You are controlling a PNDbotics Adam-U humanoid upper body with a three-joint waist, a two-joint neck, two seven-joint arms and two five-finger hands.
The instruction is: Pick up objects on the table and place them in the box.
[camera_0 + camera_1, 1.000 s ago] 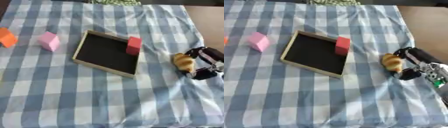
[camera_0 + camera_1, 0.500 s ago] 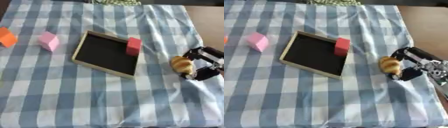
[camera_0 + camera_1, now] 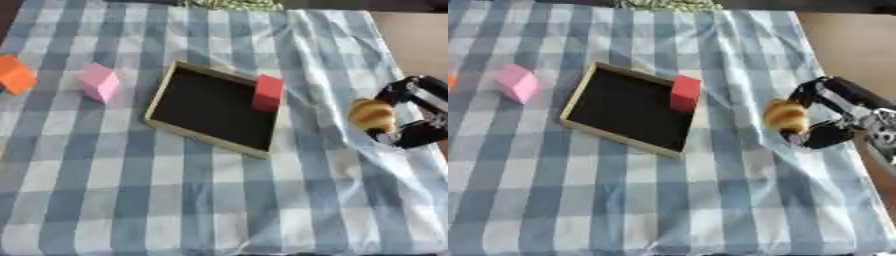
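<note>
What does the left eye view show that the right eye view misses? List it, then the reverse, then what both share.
Only the left eye view shows the whole orange block at the left edge; the right eye view has just a sliver of it. Only the right eye view shows more of the right hand and its arm. Both share the pink block, the box holding the red block, the checked cloth, and the pastry between the hand's curled fingers.

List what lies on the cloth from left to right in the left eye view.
Orange block → pink block → box with a red block at its right wall → croissant-like pastry → right robot hand, curled round the pastry.
</note>
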